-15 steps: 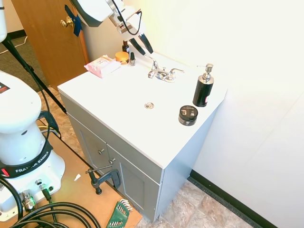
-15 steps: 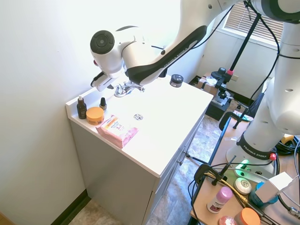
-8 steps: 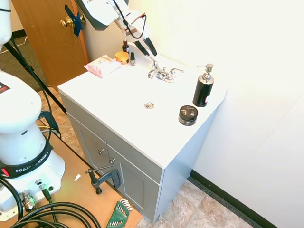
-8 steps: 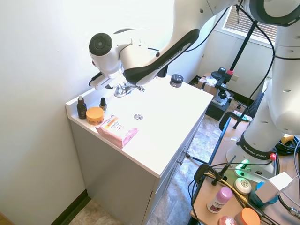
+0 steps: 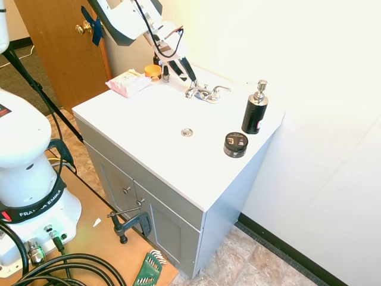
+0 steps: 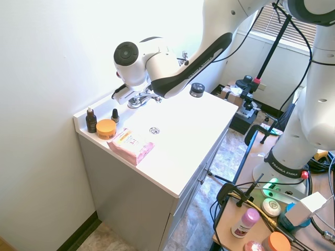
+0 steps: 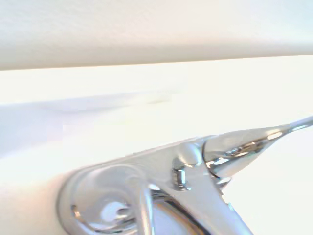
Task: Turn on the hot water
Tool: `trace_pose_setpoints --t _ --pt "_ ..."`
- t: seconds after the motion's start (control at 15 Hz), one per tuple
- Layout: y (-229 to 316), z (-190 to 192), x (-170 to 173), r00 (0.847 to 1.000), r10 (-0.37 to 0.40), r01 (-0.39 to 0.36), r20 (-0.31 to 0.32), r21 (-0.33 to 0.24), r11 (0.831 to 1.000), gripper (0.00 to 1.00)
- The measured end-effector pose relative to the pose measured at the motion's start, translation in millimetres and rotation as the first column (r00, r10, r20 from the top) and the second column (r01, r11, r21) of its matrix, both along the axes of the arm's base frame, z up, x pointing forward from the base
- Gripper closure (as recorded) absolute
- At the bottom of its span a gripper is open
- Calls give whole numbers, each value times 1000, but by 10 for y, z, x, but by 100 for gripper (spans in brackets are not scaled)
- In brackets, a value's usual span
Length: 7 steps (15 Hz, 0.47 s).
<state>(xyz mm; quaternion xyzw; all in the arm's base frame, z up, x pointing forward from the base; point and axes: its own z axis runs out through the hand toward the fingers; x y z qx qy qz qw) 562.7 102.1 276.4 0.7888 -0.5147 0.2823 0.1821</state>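
Observation:
The small chrome faucet (image 5: 203, 93) stands at the back of the white vanity top (image 5: 149, 119), with two alike levers and a short spout. No hot water runs from it. My gripper (image 5: 189, 77) comes down from the upper left, its dark fingers open and their tips right at the viewer's-left lever (image 5: 192, 87); I cannot tell whether they touch it. In the second exterior view the arm's hand covers the fingers, just left of the faucet (image 6: 141, 98). The wrist view is filled with the chrome faucet body (image 7: 146, 191) and one lever (image 7: 249, 144), close up.
A black pump soap bottle (image 5: 255, 109) and a black jar (image 5: 236, 144) stand right of the faucet. An orange jar (image 5: 153, 71), small dropper bottles (image 5: 166, 74) and a pink pack (image 5: 128, 82) sit at the back left. The drain (image 5: 187, 132) is mid-counter. The wall is close behind.
The gripper has dropped and moved toward the faucet, from above the dropper bottles to the viewer's-left lever. Nothing on the counter has moved.

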Motion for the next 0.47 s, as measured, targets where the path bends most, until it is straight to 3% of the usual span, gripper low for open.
trace_pose_setpoints --t 0.13,0.27,0.47 --pt "-160 17 -46 1000 -14 13 8 36 999 0" --pt "-219 93 -106 1000 -8 12 -26 140 990 0" --pt "-207 375 -405 992 91 -60 -88 298 953 0"
